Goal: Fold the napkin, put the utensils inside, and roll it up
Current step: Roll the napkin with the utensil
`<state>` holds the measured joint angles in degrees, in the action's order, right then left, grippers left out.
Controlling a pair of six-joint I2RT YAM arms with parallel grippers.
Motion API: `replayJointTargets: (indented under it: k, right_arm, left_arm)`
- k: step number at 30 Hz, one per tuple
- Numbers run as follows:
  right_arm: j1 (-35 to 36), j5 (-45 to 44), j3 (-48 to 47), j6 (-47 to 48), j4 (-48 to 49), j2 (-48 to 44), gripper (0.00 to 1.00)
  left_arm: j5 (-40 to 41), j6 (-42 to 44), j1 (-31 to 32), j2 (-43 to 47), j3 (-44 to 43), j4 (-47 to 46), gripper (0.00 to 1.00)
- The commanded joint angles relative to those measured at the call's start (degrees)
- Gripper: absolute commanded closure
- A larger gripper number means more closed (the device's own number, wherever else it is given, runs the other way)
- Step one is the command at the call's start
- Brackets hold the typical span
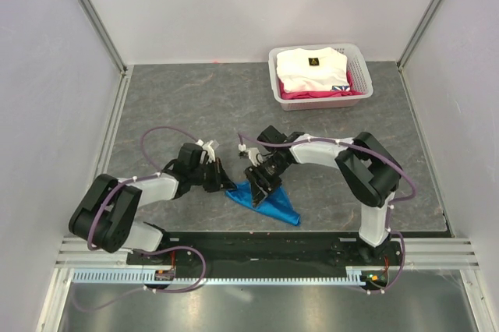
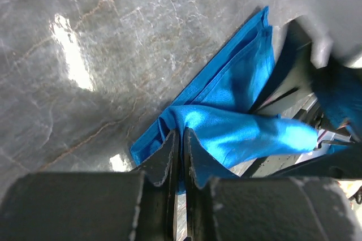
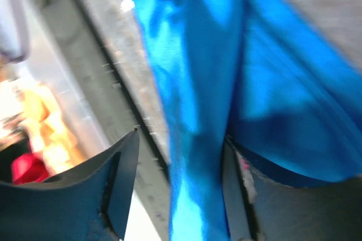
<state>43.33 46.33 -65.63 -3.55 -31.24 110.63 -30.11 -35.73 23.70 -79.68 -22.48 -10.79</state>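
There is one napkin (image 1: 269, 203), one basket (image 1: 360, 67) holding one white garment (image 1: 310, 67) and one pink garment (image 1: 312, 95), and two arms: left arm (image 1: 152, 188), right arm (image 1: 327, 149).

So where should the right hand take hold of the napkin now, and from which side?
Likely the raised fold of the napkin, from above: it stands up between the open fingers of the right hand. The left hand pinches its left end, so the right side is the free one.

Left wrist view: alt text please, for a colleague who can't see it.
The left gripper is shut on a raised fold of the bright blue napkin at bottom centre. The rest of the napkin lies on the grey marbled table, its edge running diagonally up right.
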Motion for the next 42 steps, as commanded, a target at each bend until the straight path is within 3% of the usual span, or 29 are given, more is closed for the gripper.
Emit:
replayJointTargets:
  k: [1,6,10,18,26,30,33,36,37,38,42]
  right_arm:
    - [1.48,-17.03,-1.44,1.97,-0.83,-7.77,0.33]
    - [12.62,-45.46,2.07,1.27,3.45,-16.65,0.29]
    - [17.83,-54.04,7.69,0.39,8.12,-20.80,0.26]
    - [24.51,-58.63,11.57,0.30,11.82,-19.93,0.24]
    - [25.40,-58.28,13.24,0.21,14.28,-16.59,0.27]
    - [25.05,-59.07,13.42,-0.23,14.19,-14.13,0.36]
    - [23.91,-56.88,13.51,-1.37,14.02,-12.63,0.49]
    - [22.41,-52.67,13.51,-2.25,13.23,-11.40,0.58]
    - [22.06,-50.04,13.59,-2.42,13.14,-11.14,0.61]
    - [21.28,-48.28,13.51,-2.51,12.70,-10.88,0.64]
    - [18.90,-40.45,12.89,-3.13,11.30,-10.43,0.69]
  left_arm:
    - [1.55,2.50,-0.06,-3.02,-3.00,4.89,0.92]
    - [1.02,2.42,-0.06,-5.92,-5.55,7.79,0.92]
    - [0.84,2.50,-0.15,-7.15,-6.96,9.64,0.92]
    - [0.14,2.24,-0.15,-8.65,-8.63,10.43,0.92]
    - [-0.04,2.15,-0.15,-9.00,-9.51,10.43,0.91]
    - [-0.04,2.24,-0.15,-8.92,-9.69,10.43,0.88]
    - [-0.13,2.33,-0.15,-8.39,-9.69,10.43,0.81]
    - [1.45,2.33,-0.15,-6.12,-9.60,10.43,0.65]
    - [2.15,2.15,-0.15,-5.32,-9.60,11.83,0.53]
    - [2.77,2.15,-0.24,-4.35,-9.60,12.01,0.48]
    - [8.29,1.80,-0.50,2.06,-8.29,13.15,0.32]
